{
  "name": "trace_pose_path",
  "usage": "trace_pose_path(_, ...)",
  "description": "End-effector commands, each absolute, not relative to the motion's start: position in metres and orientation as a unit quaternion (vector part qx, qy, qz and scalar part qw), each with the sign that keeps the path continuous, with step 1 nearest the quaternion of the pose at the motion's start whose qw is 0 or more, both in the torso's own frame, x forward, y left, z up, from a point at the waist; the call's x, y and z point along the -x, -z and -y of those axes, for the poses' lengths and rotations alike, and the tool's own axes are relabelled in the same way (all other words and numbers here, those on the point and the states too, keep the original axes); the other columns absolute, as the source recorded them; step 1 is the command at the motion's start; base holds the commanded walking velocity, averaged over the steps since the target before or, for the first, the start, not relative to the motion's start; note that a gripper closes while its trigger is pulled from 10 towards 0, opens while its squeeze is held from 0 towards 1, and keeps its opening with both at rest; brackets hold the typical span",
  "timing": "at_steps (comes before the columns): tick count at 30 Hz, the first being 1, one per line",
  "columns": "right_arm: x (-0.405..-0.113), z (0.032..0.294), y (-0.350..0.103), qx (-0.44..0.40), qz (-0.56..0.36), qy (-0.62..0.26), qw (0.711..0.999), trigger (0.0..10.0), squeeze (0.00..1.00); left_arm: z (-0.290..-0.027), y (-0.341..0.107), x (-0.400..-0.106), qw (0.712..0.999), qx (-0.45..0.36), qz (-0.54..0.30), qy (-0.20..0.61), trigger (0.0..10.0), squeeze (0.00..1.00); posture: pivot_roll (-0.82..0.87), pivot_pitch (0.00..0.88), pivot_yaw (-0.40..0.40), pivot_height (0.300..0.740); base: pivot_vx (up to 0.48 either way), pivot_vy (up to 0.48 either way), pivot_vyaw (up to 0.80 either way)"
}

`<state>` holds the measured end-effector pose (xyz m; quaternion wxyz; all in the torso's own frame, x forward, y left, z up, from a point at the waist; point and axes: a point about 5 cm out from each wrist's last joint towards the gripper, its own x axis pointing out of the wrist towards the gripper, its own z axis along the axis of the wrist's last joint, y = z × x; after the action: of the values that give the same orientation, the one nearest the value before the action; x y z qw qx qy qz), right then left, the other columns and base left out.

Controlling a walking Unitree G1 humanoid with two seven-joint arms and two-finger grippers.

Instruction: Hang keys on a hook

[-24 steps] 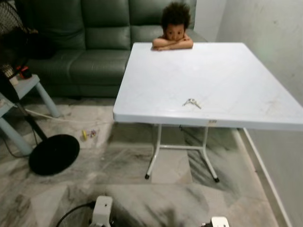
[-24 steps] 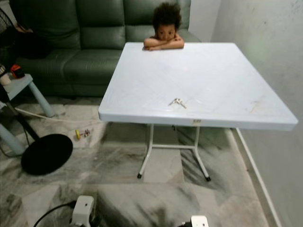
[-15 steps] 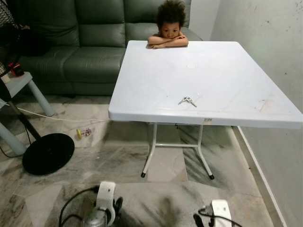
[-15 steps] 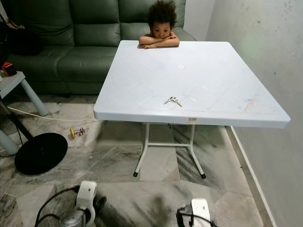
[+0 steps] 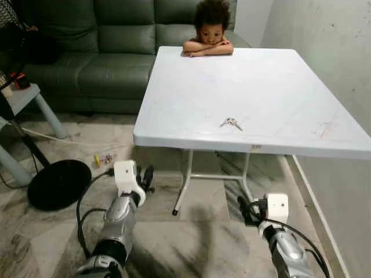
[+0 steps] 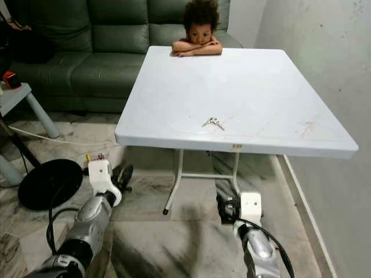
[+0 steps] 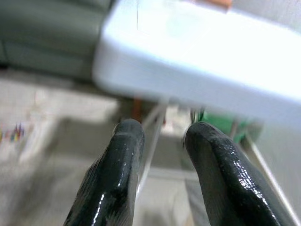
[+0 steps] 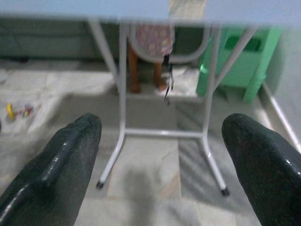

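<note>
- The keys (image 5: 231, 123) lie flat on the white table (image 5: 278, 87), near its front edge and about midway along it, with bare tabletop all around them
- The left gripper (image 5: 144, 177) is raised in front of the table's front left corner, at about the level of the top and well apart from the keys; in its wrist view the two black fingers (image 7: 117, 179) stand close together with only a narrow gap, nothing between them, pointing at the table's edge
- The right gripper (image 5: 244, 209) sits lower, over the floor beside the table's front legs (image 5: 184, 182); in its wrist view the fingers (image 8: 56, 165) are spread wide apart and hold nothing, looking under the table at the white legs and a green stool (image 8: 240, 59) by the wall
- A child (image 5: 210, 32) leans on folded arms at the far edge of the table, in front of a dark green sofa (image 5: 98, 52)
- On the marble floor (image 5: 191, 243) to the left are a round black stand base (image 5: 58, 184) and a small coloured toy (image 5: 104, 158)
- A pale wall (image 5: 330, 52) runs along the right side of the table
</note>
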<state>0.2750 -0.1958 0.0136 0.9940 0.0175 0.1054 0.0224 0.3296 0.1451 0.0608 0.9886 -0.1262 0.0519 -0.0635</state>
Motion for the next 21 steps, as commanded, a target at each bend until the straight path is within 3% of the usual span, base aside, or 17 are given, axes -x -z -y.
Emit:
trace_pose_path(1,-0.287,0.198,-0.034,-0.028,-0.065,-0.017,0.997,10.0,0.0,-0.148,-0.083,-0.339,0.989,0.135,-0.012,0.063,10.0,0.0,0.05,0.0,-0.023,0.74,0.0,0.0,0.0)
trace_pose_path(6,-0.3,0.199,-0.083,-0.041,0.031,-0.031,0.998,10.0,0.0,-0.154,-0.126,-0.348,0.987,0.136,0.054,0.07,10.0,0.0,0.05,0.0,-0.02,0.74,0.0,0.0,0.0)
trace_pose_path(11,-0.294,0.196,-0.123,-0.029,0.104,-0.05,0.993,10.0,0.0,-0.154,-0.152,-0.336,0.983,0.134,0.096,0.086,10.0,0.0,0.04,0.0,-0.013,0.74,0.0,0.0,0.0)
trace_pose_path(21,-0.263,0.181,-0.136,-0.021,0.122,-0.082,0.989,10.0,0.0,-0.147,-0.146,-0.299,0.983,0.123,0.077,0.114,10.0,0.0,0.06,0.0,-0.018,0.74,0.0,0.0,0.0)
